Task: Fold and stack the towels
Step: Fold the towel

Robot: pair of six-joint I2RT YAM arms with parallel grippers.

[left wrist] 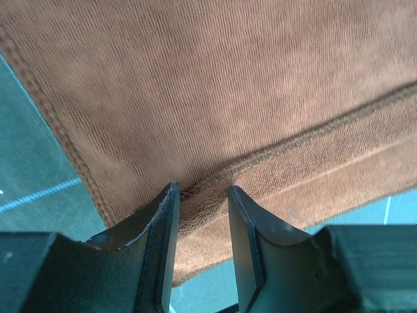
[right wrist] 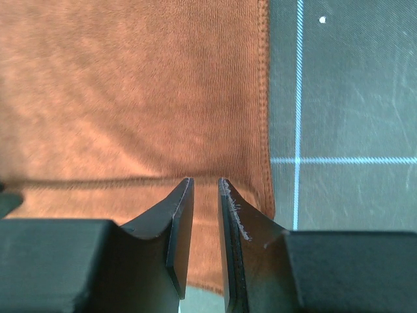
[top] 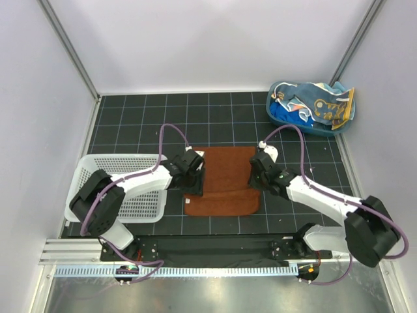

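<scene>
Gridded mat (top: 143,124), grid showing from the rust-brown towel (top: 225,179) lying partly folded at its centre to the back wall.
White mesh basket (top: 85,171) near left; blue tub (top: 277,117) far right, holding patterned cloths (top: 319,107). The left gripper (left wrist: 202,195) and right gripper (right wrist: 206,186) are each part open over the towel near a side edge.

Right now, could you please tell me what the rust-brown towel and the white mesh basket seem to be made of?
The rust-brown towel looks like soft matte microfibre or terry: fine ribbed pile, stitched hem. The white mesh basket seems moulded plastic: rigid lattice walls.
</scene>
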